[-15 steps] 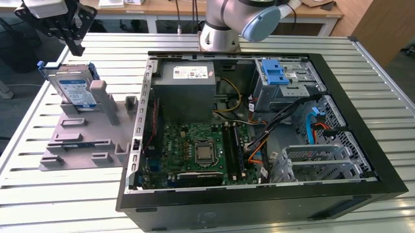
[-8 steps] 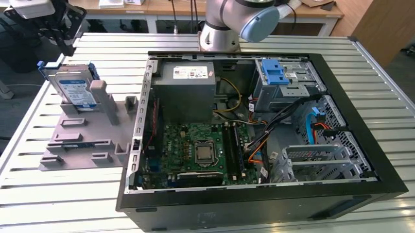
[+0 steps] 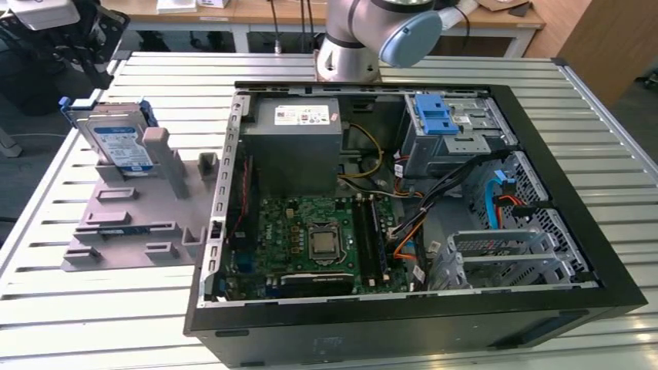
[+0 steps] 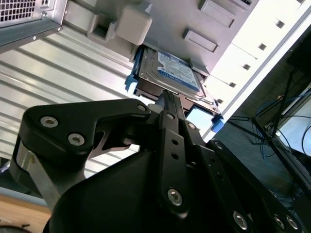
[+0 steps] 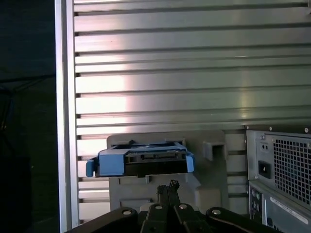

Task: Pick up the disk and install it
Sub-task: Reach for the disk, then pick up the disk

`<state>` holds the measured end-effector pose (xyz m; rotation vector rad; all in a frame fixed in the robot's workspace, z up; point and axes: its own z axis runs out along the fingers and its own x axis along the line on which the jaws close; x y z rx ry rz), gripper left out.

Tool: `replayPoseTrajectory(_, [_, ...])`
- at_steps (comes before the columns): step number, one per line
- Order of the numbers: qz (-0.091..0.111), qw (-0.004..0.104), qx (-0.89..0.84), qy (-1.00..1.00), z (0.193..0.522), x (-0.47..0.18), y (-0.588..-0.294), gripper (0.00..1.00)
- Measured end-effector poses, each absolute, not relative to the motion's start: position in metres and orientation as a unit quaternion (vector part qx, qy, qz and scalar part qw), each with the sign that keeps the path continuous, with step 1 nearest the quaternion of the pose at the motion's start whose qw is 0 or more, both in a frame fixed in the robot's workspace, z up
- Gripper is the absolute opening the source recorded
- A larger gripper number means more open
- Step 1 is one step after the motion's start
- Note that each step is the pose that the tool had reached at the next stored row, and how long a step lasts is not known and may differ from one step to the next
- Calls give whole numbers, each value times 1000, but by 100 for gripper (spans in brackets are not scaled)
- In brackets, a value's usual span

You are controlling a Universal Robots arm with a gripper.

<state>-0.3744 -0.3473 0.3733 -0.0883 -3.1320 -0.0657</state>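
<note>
Gripper [image 5: 167,188] is narrow, its fingers pressed together and holding nothing, as both wrist views show [image 4: 166,99]. It sits near the disk [image 5: 141,162], apart from it, facing the disk's connector end.

Disk [image 3: 119,142] stands on edge, tilted back, in a grey plastic holder [image 3: 134,223] on the slatted metal surface [image 3: 103,324], just beside the open computer case [image 3: 411,324] on the exterior view's left. Blue carrier frame edges the disk, and the label faces up in the second wrist view [image 4: 175,73].

Inside the case are the grey power supply [image 3: 298,142], the green motherboard [image 3: 319,239] and a silver drive cage [image 3: 458,142] with a blue latch [image 3: 437,116] on top. Robot arm [image 3: 355,46] stands behind the case.
</note>
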Motion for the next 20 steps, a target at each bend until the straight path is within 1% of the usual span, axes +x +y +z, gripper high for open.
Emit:
replayPoseTrajectory(12, [-21,4,-28,-999,369,-407,-340,11])
replayPoseTrajectory(20, [-21,4,-28,-999,369,-410,-340,11])
